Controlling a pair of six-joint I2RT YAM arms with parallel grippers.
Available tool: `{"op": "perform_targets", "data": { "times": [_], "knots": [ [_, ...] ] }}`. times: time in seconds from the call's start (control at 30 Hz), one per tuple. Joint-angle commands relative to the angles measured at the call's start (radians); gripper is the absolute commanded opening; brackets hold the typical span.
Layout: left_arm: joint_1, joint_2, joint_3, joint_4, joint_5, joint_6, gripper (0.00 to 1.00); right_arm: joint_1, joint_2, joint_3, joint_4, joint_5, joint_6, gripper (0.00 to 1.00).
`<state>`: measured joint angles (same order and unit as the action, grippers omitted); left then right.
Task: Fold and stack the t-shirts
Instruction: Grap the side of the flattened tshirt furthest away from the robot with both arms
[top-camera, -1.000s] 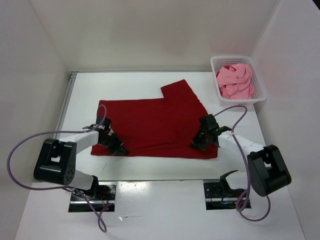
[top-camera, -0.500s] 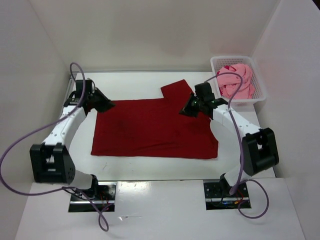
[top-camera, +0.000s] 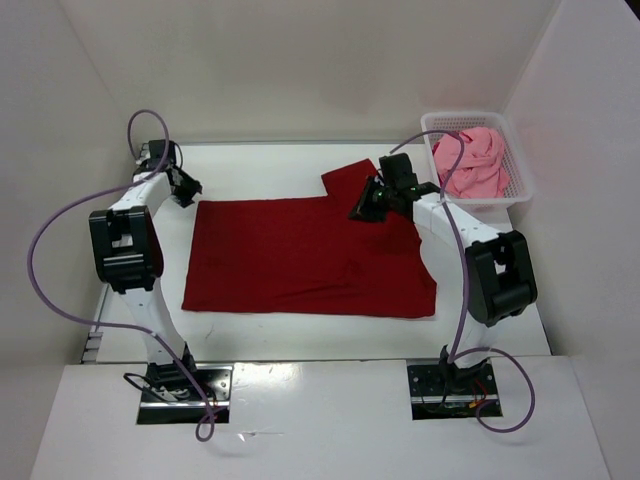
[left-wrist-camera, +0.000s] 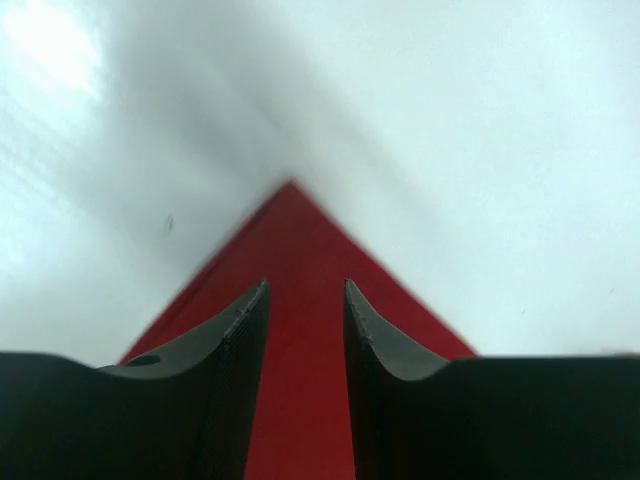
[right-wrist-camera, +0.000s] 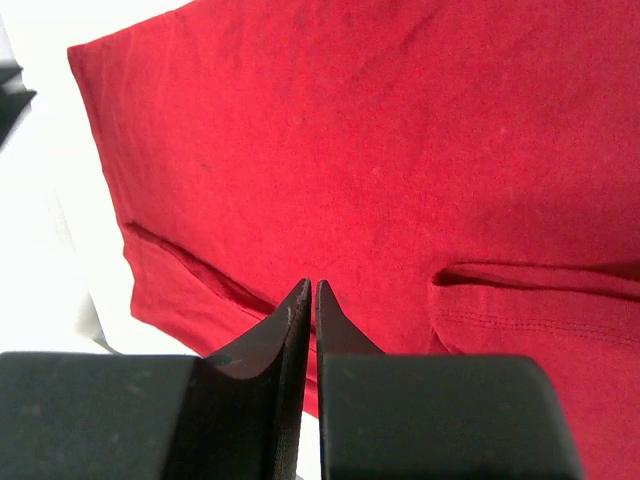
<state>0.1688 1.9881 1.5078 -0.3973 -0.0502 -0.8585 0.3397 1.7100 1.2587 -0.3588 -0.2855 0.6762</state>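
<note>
One dark red shirt (top-camera: 300, 255) lies flat mid-tabletop (top-camera: 270, 165), long axis left to right. Its one showing sleeve juts toward the far right, so I judge shoulders right and hem left; a pink shirt (top-camera: 470, 160) sits bunched in the basket (top-camera: 520, 190) at the far right corner. My left fingers (top-camera: 188, 190) stand parted astride the far left corner, and my right fingers (top-camera: 365, 212) are pressed together, no cloth seen between them, beside the sleeve. Judged step: taking the far edge for a fold toward the near side, which calls for both pairs to pinch cloth and carry it level.
</note>
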Motion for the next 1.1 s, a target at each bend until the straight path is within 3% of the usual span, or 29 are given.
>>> {"op": "perform_targets", "data": {
  "times": [0.0, 0.27, 0.63, 0.87, 1.07],
  "knots": [
    [0.005, 0.082, 0.089, -0.008, -0.074, 0.041, 0.43, -0.004, 0.010, 0.025, 0.034, -0.015, -0.055, 0.09],
    [-0.008, 0.192, 0.181, -0.051, -0.163, 0.102, 0.43, -0.004, 0.028, 0.025, 0.043, -0.035, -0.073, 0.12],
    [-0.017, 0.242, 0.216, -0.032, -0.112, 0.134, 0.52, -0.004, 0.056, 0.025, 0.061, -0.058, -0.064, 0.13],
    [-0.026, 0.252, 0.207, -0.023, -0.089, 0.144, 0.47, -0.004, 0.083, 0.054, 0.070, -0.058, -0.064, 0.15],
    [-0.035, 0.252, 0.207, -0.014, -0.067, 0.144, 0.32, -0.004, 0.108, 0.088, 0.070, -0.058, -0.064, 0.17]
  ]
}}
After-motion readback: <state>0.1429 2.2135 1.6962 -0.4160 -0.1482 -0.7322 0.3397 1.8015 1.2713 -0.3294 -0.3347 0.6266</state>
